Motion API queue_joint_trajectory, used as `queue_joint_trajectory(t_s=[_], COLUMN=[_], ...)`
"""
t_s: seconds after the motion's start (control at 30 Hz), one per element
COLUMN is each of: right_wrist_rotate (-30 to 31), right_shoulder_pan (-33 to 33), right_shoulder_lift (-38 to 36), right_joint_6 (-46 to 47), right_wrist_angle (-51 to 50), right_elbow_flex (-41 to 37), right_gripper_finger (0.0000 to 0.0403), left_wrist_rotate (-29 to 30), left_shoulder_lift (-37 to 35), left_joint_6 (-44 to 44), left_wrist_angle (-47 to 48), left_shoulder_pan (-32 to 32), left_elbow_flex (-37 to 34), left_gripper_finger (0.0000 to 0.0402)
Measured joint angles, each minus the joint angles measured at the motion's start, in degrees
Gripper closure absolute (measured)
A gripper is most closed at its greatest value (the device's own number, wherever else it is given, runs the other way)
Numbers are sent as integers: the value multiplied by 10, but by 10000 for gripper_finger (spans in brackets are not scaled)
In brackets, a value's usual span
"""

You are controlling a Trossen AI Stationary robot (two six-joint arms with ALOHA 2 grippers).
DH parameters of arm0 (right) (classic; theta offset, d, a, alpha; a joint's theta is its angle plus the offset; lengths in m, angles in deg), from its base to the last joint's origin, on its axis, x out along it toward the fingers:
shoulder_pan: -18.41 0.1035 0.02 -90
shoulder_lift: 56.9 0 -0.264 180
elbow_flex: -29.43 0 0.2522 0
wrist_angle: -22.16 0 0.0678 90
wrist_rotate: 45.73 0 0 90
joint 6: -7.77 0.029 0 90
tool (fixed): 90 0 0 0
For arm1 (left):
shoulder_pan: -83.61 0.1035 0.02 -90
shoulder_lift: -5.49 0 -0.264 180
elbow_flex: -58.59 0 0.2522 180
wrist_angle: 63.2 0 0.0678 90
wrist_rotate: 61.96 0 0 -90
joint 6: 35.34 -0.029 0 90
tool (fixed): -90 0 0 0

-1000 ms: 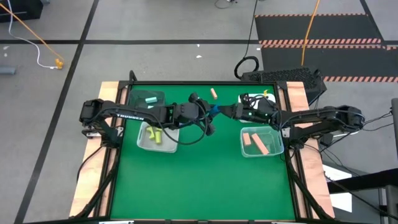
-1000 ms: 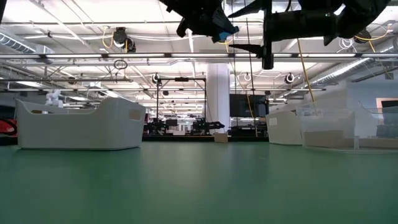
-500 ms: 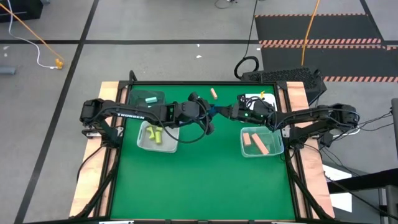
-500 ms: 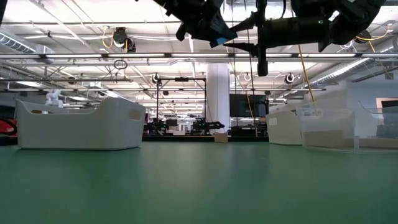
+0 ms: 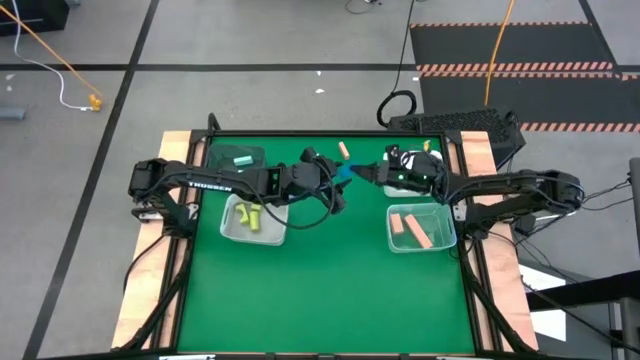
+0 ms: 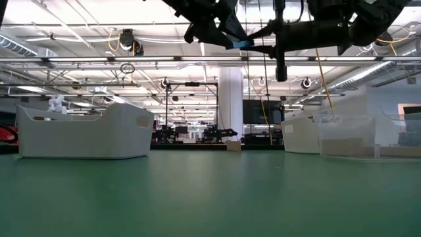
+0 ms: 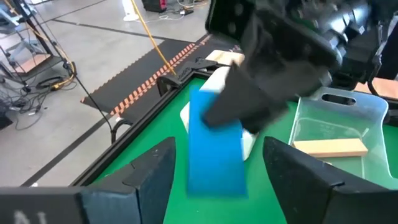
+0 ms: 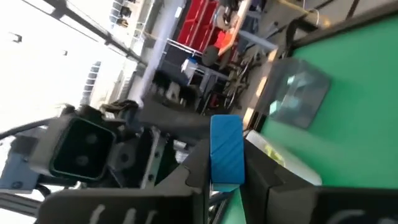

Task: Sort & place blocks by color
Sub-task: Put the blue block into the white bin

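Mid-air spot: above the far middle of the green table (image 5: 330, 290), both grippers meet.
Right gripper (image 8: 227, 180): clamped on the small blue rectangular block (image 7: 214, 146).
Left gripper (image 7: 217, 171): fingers spread, block between them.

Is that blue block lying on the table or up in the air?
In the air. The blue block hangs between the right end effector, shut on it, and the left end effector's spread fingers.
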Motion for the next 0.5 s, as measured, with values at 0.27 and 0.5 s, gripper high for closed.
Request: queue_joint_trajectory(t_s=[0.27,0.5], right_wrist_rotate=[-20,-17], right_shoulder_pan=[-77,-137], right_shoulder_lift=[-129,-252], right_joint_6=[-100,-164], right_wrist_angle=[-245,-466], right_elbow_flex=[0,0], right_gripper_finger=[367,367], left_wrist_rotate=[10,10], left_shoulder_lift=[0,0], left_joint_6=[33,39], left_wrist_angle=[42,54], left_shoulder_pan=[0,6], left_elbow_flex=[0,0], left_gripper_finger=[158,176])
